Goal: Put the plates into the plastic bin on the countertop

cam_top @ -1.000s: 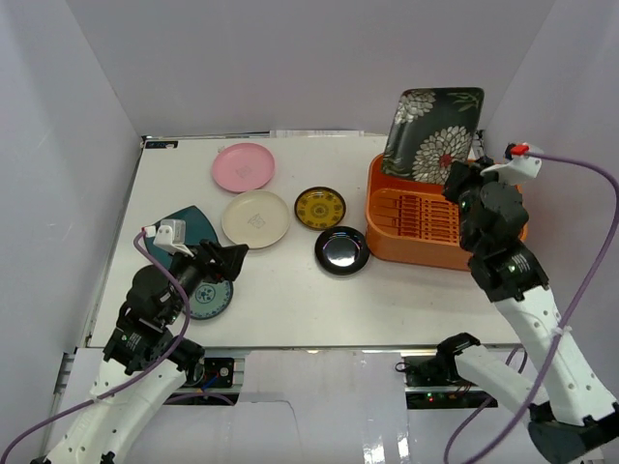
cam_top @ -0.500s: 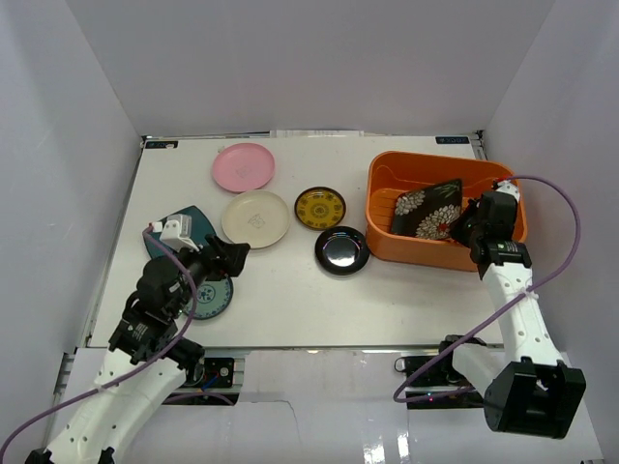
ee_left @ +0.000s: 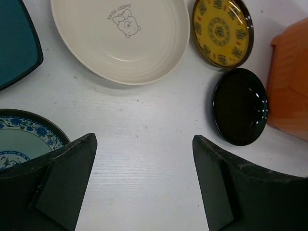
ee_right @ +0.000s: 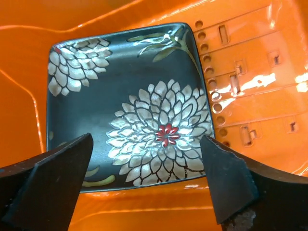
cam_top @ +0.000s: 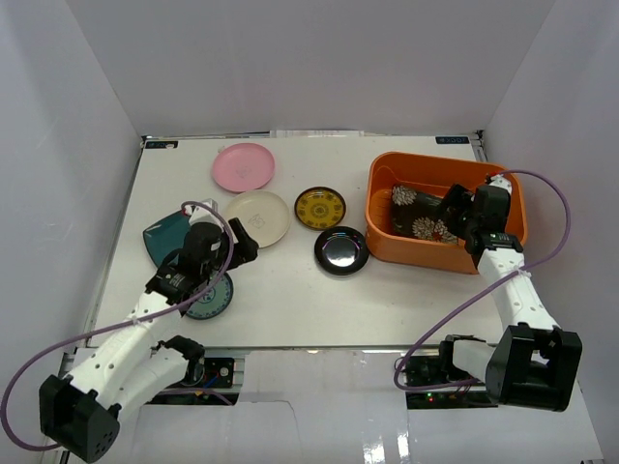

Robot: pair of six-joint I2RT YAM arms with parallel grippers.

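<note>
The square black plate with white flowers point(cam_top: 418, 215) point(ee_right: 130, 101) lies inside the orange plastic bin point(cam_top: 387, 184) at its left end. My right gripper point(cam_top: 462, 215) point(ee_right: 146, 139) hangs open just above the plate's near edge, holding nothing. On the countertop point(cam_top: 290, 290) sit the pink point(cam_top: 243, 166), cream point(cam_top: 261, 215) point(ee_left: 120, 38), yellow-patterned point(cam_top: 320, 207) point(ee_left: 222, 31), glossy black point(cam_top: 341, 249) point(ee_left: 239, 106), round teal-patterned point(cam_top: 211, 298) point(ee_left: 19, 139) and square dark teal point(cam_top: 166, 235) point(ee_left: 14, 43) plates. My left gripper point(cam_top: 232, 253) point(ee_left: 143, 139) is open over bare table just in front of the cream plate.
White walls close in the table on the left, back and right. The bin's slotted floor point(ee_right: 250, 82) lies bare to the right of the flowered plate. Purple cables point(cam_top: 542, 251) loop off both arms.
The right arm brought the flowered plate down from upright above the bin, laid it inside and opened its jaws. The left arm lowered its gripper and turned its wrist.
</note>
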